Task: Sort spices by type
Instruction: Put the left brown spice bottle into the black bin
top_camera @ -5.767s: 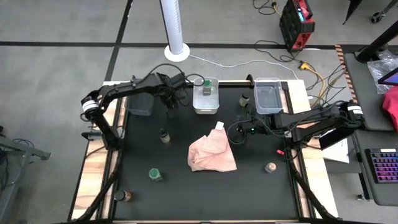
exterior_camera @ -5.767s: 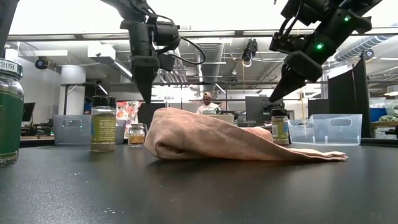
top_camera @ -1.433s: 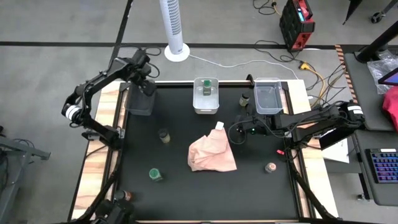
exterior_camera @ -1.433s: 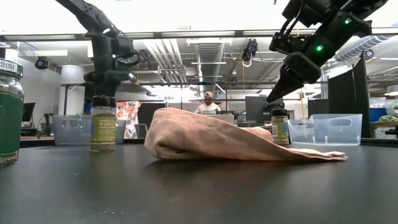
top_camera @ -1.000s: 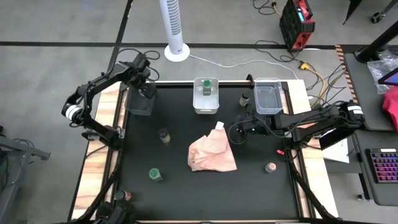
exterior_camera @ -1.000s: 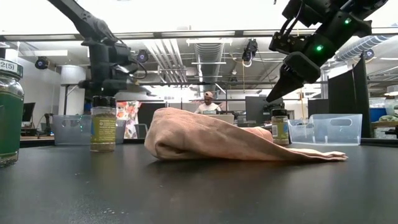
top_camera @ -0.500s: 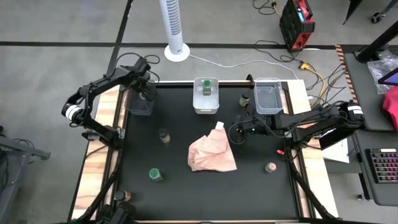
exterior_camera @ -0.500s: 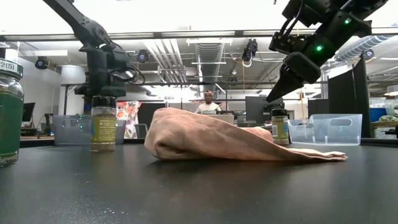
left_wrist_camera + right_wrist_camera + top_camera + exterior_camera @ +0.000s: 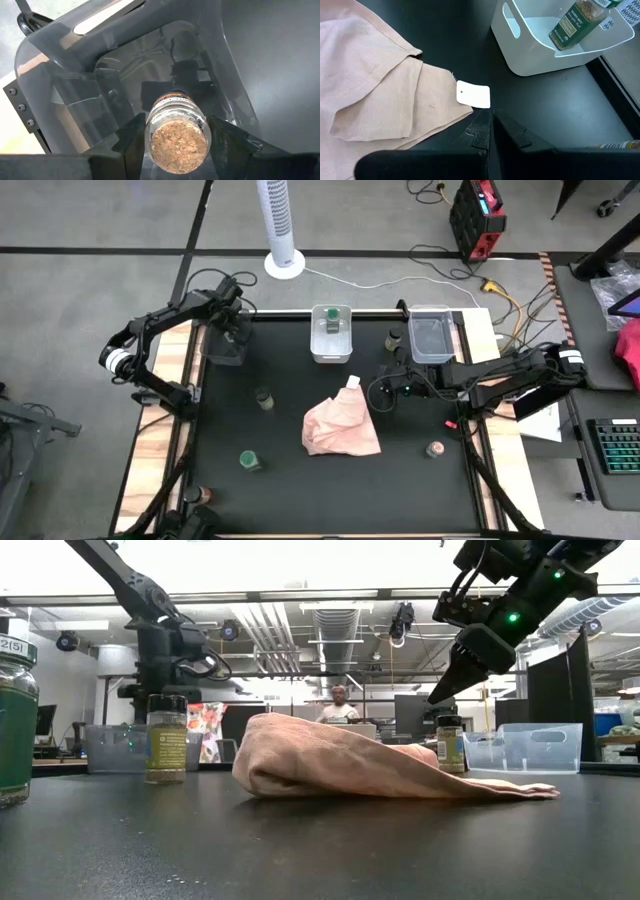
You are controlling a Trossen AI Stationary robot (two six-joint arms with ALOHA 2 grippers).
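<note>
- Lower left of the high view: green-lidded spice jar [image 9: 247, 461] standing on the black table [image 9: 300, 490].
- Centre: crumpled pink cloth [image 9: 341, 427]; right gripper [image 9: 377, 396] pressed together beside it.
- Upper left: left gripper [image 9: 175, 146] pinching a clear cork-topped spice jar [image 9: 176, 131] over the clear grey plastic bin [image 9: 224, 345].

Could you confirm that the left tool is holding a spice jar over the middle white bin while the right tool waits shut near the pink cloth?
Not quite: the left tool holds its spice jar over the far-left clear bin, not the middle white bin, as the high view shows. The rest stands: the right tool waits shut near the pink cloth.
</note>
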